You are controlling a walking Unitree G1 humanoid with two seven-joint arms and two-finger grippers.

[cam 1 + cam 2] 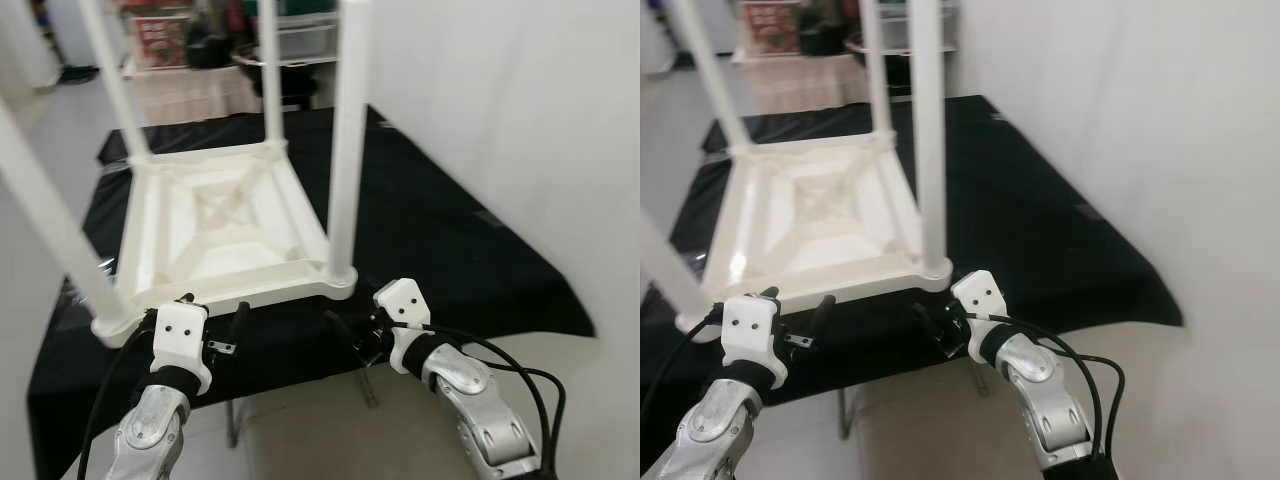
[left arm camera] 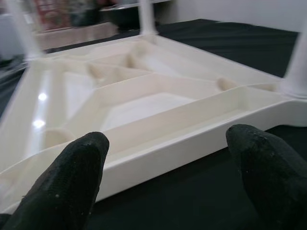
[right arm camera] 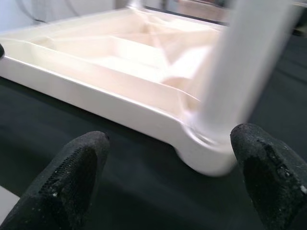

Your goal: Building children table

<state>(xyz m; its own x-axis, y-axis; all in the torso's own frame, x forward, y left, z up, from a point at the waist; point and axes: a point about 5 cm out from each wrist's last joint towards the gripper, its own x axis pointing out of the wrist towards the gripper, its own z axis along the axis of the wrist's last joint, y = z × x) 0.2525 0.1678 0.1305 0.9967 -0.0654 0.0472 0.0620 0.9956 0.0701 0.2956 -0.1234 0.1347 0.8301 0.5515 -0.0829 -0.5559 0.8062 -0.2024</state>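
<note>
White children's table (image 1: 225, 225) lies upside down left of frame centre on the black tabletop (image 1: 450, 250), four legs fitted; left tool (image 1: 212, 322) and right tool (image 1: 352, 335) hover spread wide, empty, at its near edge, so gripping and flipping likely comes next.

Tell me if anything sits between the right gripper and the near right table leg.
Nothing visible does. The right gripper is open and faces the base of the near right leg of the upturned white table; between them lies just bare black cloth. The left gripper faces the table's near edge, also unobstructed.
</note>
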